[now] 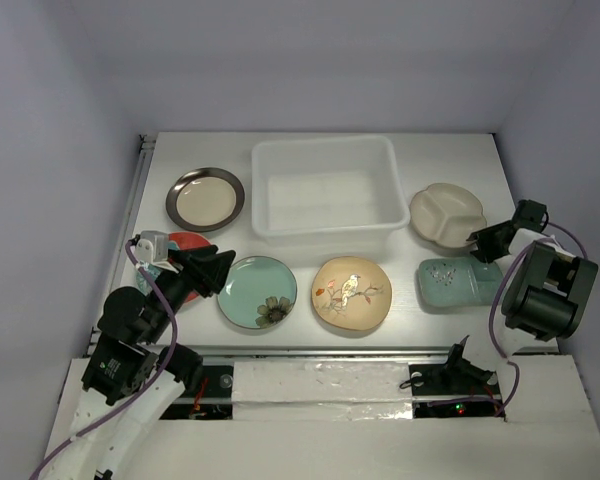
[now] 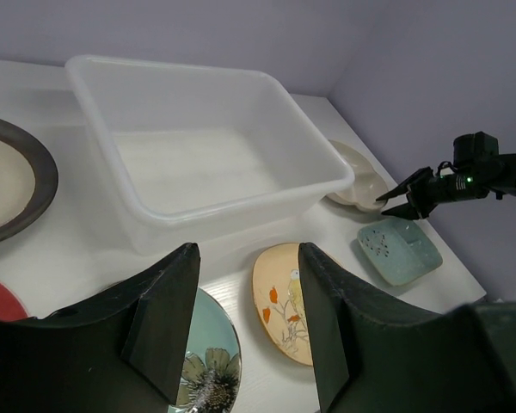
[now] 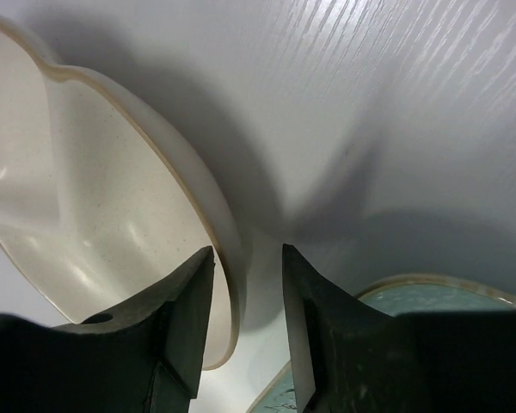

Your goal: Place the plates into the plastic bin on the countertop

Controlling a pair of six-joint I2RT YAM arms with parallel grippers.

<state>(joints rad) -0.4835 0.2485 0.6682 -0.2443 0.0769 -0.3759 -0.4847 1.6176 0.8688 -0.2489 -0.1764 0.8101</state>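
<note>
Top external view tells us nothing is done: the plastic bin (image 1: 325, 232) at the far edge of the tabletop (image 1: 400, 325) is empty, six plates (image 1: 351, 292) lie outside it, our left tool (image 1: 223, 270) hovers spread, and our right tool (image 3: 247, 255) straddles, unclosed, the rim of the cream divided plate (image 1: 445, 212).

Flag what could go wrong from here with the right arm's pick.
The right gripper appears to straddle only the thin rim of the cream divided plate; so shallow a pinch may slip or tip it. The pale green rectangular plate lies close beside, so the gripper could nudge it. The lift must clear the rim of the plastic bin.
</note>
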